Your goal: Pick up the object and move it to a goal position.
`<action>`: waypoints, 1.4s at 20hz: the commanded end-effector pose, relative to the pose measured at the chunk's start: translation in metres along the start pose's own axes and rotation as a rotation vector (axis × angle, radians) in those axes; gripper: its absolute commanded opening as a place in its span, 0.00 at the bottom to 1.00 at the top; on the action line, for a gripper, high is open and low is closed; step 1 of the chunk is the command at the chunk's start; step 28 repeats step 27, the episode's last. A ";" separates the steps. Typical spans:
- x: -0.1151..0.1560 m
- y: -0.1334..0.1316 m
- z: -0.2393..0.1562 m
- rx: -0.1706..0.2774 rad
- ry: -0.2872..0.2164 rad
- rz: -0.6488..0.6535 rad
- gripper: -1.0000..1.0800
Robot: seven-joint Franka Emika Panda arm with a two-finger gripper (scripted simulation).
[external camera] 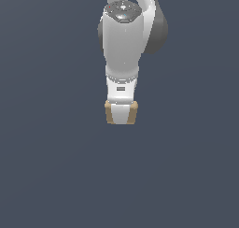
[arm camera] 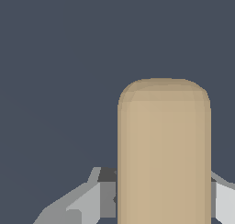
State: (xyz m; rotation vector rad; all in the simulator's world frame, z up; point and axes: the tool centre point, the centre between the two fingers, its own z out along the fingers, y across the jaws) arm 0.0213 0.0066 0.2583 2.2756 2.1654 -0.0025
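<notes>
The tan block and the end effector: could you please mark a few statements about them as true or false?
1. The tan block sits between the fingers of the end effector. True.
2. The block is bright green. False: it is light brown.
3. In the exterior view, the block shows on both sides of the end effector. True.
4. Two blocks are visible. False: only one.
5. The arm is black. False: it is white and grey.

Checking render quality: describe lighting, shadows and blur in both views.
Exterior view: flat, even light, no cast shadows, soft shading on the white robot arm; edges slightly jagged. Wrist view: the tan matte rectangular block fills the foreground, gently shaded on its rounded top, without glare or blur.
</notes>
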 end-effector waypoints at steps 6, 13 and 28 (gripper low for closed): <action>-0.014 -0.022 -0.089 -0.001 0.002 -0.001 0.00; -0.026 -0.037 -0.158 -0.001 0.002 -0.001 0.00; -0.036 -0.046 -0.211 -0.001 0.002 0.001 0.00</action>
